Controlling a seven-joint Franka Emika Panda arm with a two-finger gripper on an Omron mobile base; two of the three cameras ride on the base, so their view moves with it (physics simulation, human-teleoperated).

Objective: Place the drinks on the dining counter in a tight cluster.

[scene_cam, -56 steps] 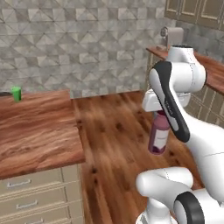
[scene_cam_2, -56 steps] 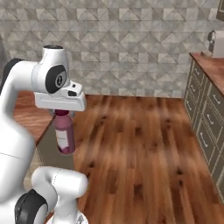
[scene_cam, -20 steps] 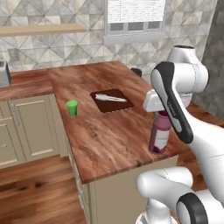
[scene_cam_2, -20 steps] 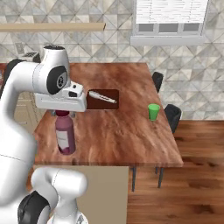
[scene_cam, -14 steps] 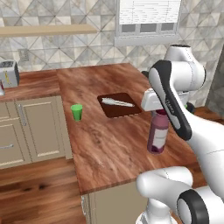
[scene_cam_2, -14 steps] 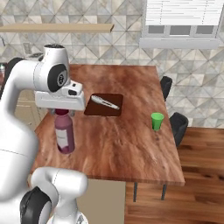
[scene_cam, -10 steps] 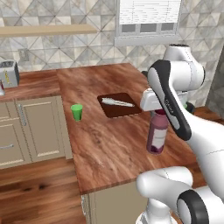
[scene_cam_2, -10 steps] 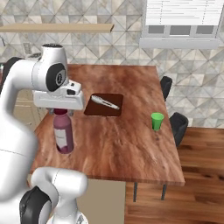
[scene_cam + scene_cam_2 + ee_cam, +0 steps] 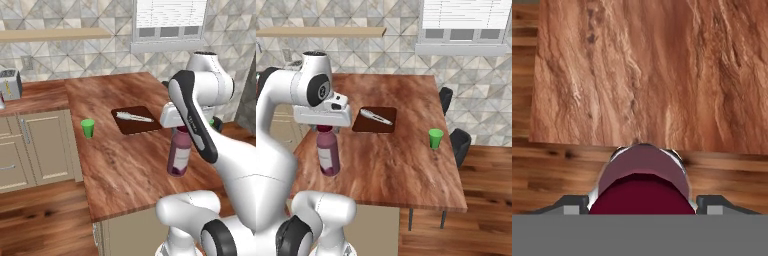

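My gripper (image 9: 181, 130) (image 9: 325, 129) is shut on the maroon cap of a wide dark-purple bottle (image 9: 179, 153) (image 9: 329, 153), one of the drinks, which hangs upright from it. The bottle is over the floor just short of the dining counter (image 9: 120, 165) (image 9: 401, 170), a reddish-brown wood slab. Its base is not on the wood. In the hand view the cap (image 9: 641, 190) sits between the fingertips (image 9: 573, 203), with the counter's wood grain (image 9: 652, 75) beyond and floor along its edge.
A small green cup (image 9: 88, 127) (image 9: 435, 138) stands on the counter. A dark cutting board (image 9: 136, 120) (image 9: 375, 119) with tongs lies mid-counter. A toaster (image 9: 10, 85) sits far left, above cream cabinets (image 9: 30, 150). Dark chairs (image 9: 457, 142) stand past the counter's right edge.
The whole view shifted at first as the base drove, then settled. The bottle stays in the gripper at the same place relative to the arm.
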